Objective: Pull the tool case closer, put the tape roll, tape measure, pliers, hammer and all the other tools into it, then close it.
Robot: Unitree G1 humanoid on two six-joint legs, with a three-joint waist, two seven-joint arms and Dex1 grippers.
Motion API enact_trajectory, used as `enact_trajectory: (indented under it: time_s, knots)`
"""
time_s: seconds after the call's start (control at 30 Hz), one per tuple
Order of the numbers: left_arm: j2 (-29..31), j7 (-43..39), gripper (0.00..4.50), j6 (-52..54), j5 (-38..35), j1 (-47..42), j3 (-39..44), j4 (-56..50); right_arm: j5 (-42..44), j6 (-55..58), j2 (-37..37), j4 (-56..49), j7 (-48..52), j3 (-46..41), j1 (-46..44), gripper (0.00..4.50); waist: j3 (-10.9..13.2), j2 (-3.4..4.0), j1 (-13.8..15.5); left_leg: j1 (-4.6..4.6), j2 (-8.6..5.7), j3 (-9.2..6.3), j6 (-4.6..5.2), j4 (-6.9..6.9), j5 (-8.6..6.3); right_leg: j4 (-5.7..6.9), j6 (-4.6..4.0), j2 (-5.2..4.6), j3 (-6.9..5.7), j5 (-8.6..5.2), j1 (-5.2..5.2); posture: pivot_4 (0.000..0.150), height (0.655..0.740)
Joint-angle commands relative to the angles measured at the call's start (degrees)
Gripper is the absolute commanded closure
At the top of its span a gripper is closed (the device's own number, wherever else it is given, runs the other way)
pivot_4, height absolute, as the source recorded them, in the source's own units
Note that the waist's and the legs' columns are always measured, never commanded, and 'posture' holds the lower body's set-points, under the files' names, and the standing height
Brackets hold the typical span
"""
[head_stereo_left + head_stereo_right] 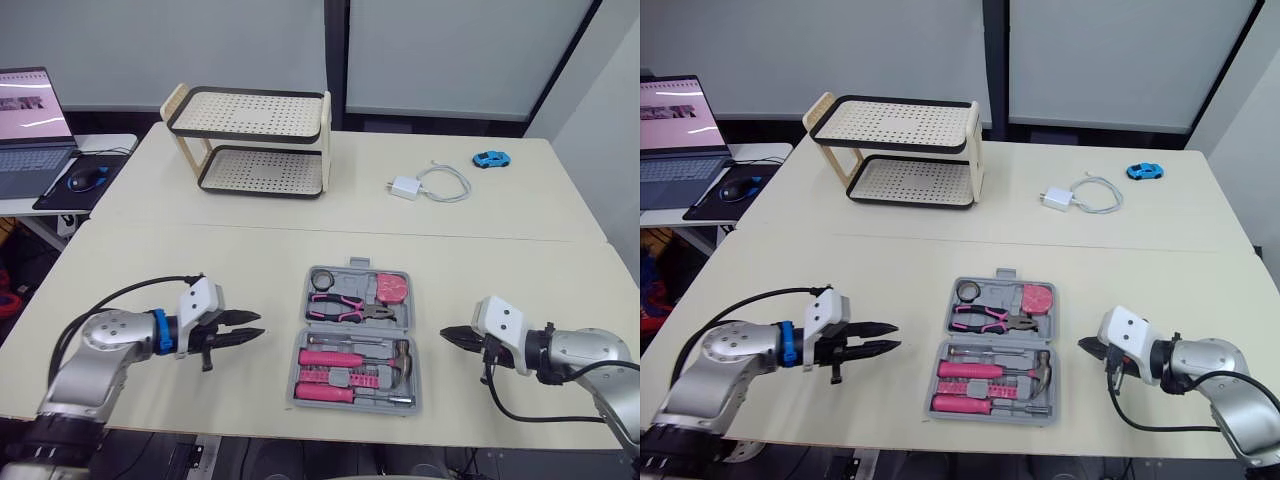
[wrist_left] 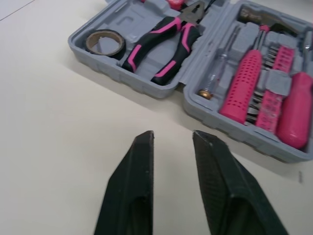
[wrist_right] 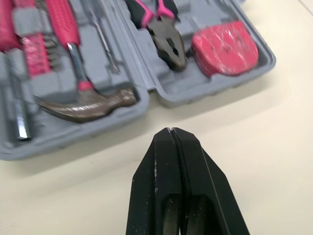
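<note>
**Grippers.** The left gripper [image 1: 258,325] hovers just above the table [image 1: 200,265], to the left of the tool case [image 1: 352,328] and clear of it. Its two black fingers [image 2: 139,161] stand slightly apart and hold nothing. The right gripper [image 1: 446,334] is on the right of the case, also clear of it. Its fingers [image 3: 161,161] are pressed together with nothing between them. Both grippers point inward at the case.

**Tool case.** The grey case lies open and flat between the two grippers, close to the near edge of the table.
- Far half: tape roll [image 1: 321,279] at the left, pink-handled pliers [image 1: 340,303] in the middle, pink tape measure [image 1: 391,288] at the right.
- Near half: hammer [image 1: 403,352] with its head to the right, a row of bits [image 1: 340,375], and a pink-handled screwdriver [image 1: 325,392] nearest.

**Rest of the table.** On the far side stand a two-tier perforated rack [image 1: 250,140], a white charger with cable [image 1: 405,187] and a blue toy car [image 1: 489,159]. A laptop [image 1: 30,120] and a mouse [image 1: 88,178] are on a separate desk at far left.
</note>
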Motion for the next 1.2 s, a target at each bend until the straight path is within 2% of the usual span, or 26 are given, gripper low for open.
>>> enact_trajectory:
  time_s: [0.03, 0.33, 0.67, 0.93, 1.2]
  knots:
    - [-1.73, -0.96, 4.47, -4.19, 3.03, -2.90, -2.88, 3.52, -3.12, -4.84, 1.34, 5.44, 0.94, 3.18, -2.26, 4.50, 0.00, 0.00, 0.05, -0.05, -0.01, 0.00, 0.00, 0.00, 0.00, 0.00, 0.01, -0.01, 0.00, 0.01, -0.03, 0.150, 0.7350]
    - [-8.63, 0.26, 4.47, -9.17, 8.67, -10.58, -8.79, 12.84, -6.27, -7.75, 4.99, 13.20, 2.50, 8.08, -7.94, 4.50, 0.01, 0.02, -0.01, -0.08, -0.03, -0.03, 0.00, 0.02, 0.00, 0.01, 0.04, -0.01, -0.01, 0.03, -0.05, 0.150, 0.7350]
    - [-12.61, 1.21, 4.47, -13.12, 12.04, -12.27, -10.76, 18.26, -7.73, -7.62, 8.18, 14.76, 3.05, 10.49, -10.95, 4.50, 0.00, 0.02, 0.06, -0.08, -0.03, -0.05, 0.00, 0.03, 0.01, 0.03, 0.05, -0.01, -0.03, 0.04, -0.04, 0.150, 0.7350]
    - [-14.38, 0.83, 4.47, -14.84, 13.01, -11.81, -11.93, 16.97, -8.10, -7.93, 9.17, 14.25, 3.87, 11.33, -11.65, 4.50, 0.00, 0.03, 0.06, -0.08, -0.04, -0.06, -0.01, 0.04, 0.01, 0.04, 0.05, -0.02, -0.02, 0.04, -0.04, 0.150, 0.7350]
    - [-13.18, -1.65, 4.47, -13.80, 12.50, -9.91, -13.31, 11.63, -7.54, -6.11, 7.92, 8.48, 5.98, 11.92, -9.63, 4.50, -0.01, 0.03, 0.07, -0.11, -0.04, -0.06, -0.01, 0.02, 0.01, 0.03, 0.05, -0.03, -0.03, 0.04, -0.05, 0.150, 0.7350]
